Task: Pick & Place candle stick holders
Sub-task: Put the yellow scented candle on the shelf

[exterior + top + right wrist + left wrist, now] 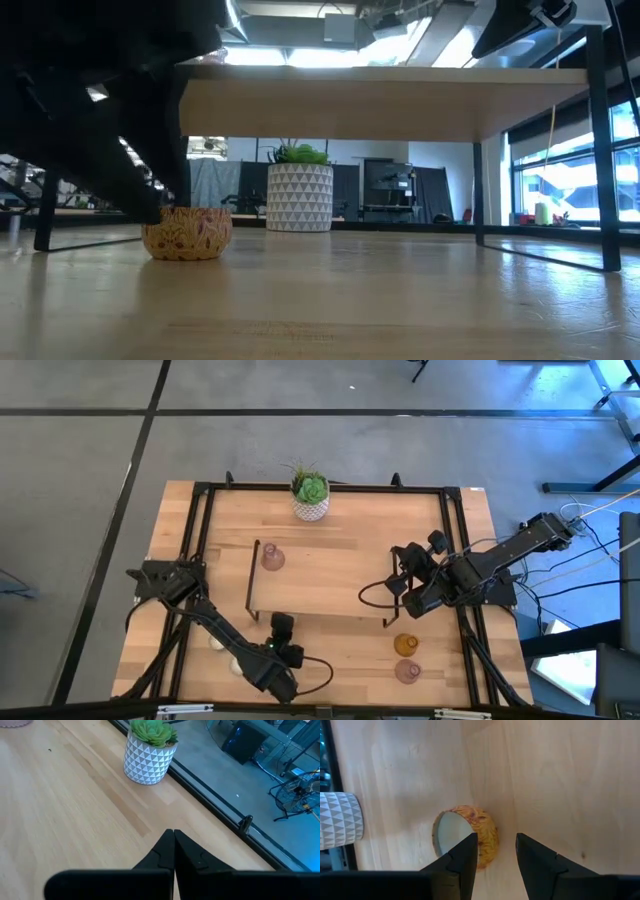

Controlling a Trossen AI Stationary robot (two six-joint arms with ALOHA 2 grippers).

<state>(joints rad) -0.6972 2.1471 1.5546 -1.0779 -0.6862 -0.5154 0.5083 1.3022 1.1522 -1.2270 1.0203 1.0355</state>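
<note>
Hovering left gripper open over cream holder, 7 o'clock on table, under shelf edge. Looks light, rigid, glazed, probably slippery; I'd pinch across rim. Right gripper clenched empty, 3 o'clock.

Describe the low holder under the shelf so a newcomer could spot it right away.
Start at the raised wooden shelf in the table's middle. Under its front-left edge, by the left gripper, stands the low holder. Unlike the pink holder on top, it is squat, cream-white inside and leaf-patterned outside.
</note>
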